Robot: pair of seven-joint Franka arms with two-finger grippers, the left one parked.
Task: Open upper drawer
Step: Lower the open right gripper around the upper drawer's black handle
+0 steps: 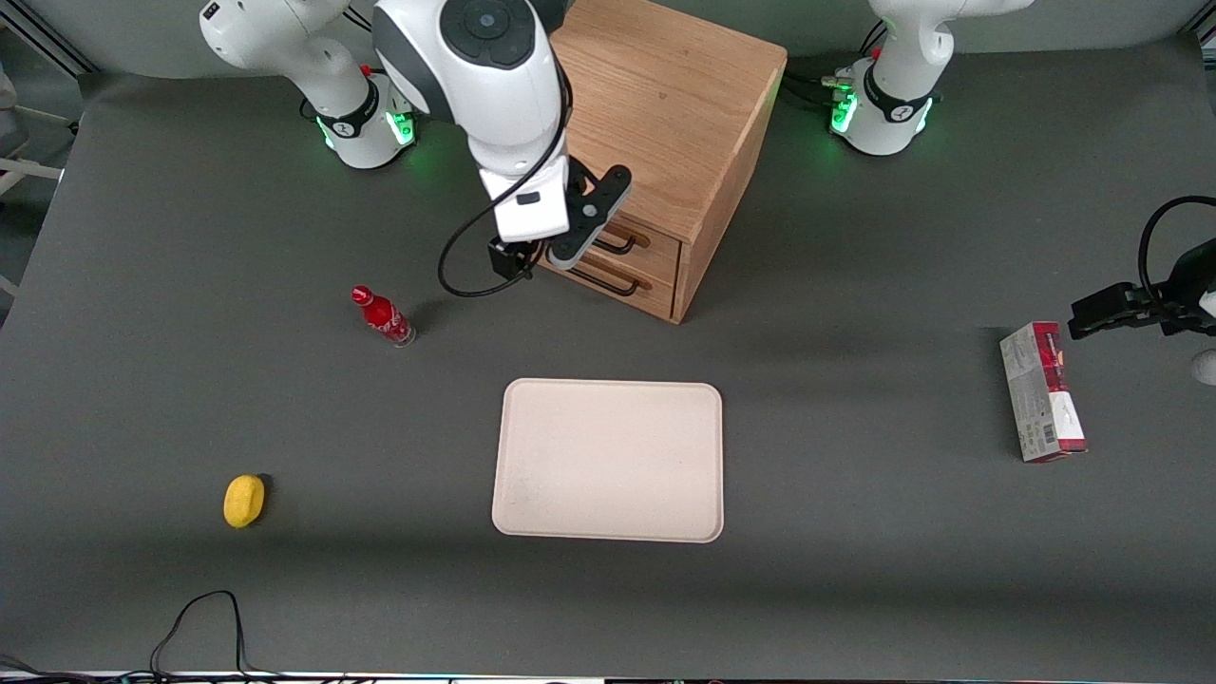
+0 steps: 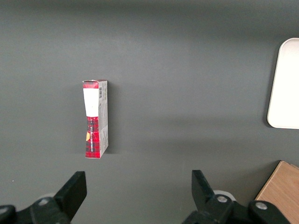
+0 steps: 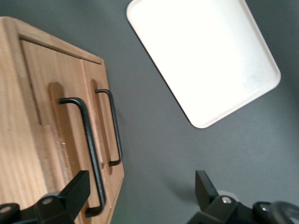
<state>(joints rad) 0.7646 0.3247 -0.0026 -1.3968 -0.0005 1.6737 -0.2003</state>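
Observation:
The light oak cabinet stands at the back of the table with its two drawers facing the front camera. The upper drawer looks flush with the cabinet front, and its thin black bar handle sits above the lower drawer's handle. My right gripper hovers open just in front of the drawers, at the end of them nearer the working arm. One finger is close to the end of the upper handle without touching it. Nothing is between the fingers.
A beige tray lies on the grey table nearer the front camera than the cabinet. A small red bottle and a yellow object lie toward the working arm's end. A red and white box lies toward the parked arm's end.

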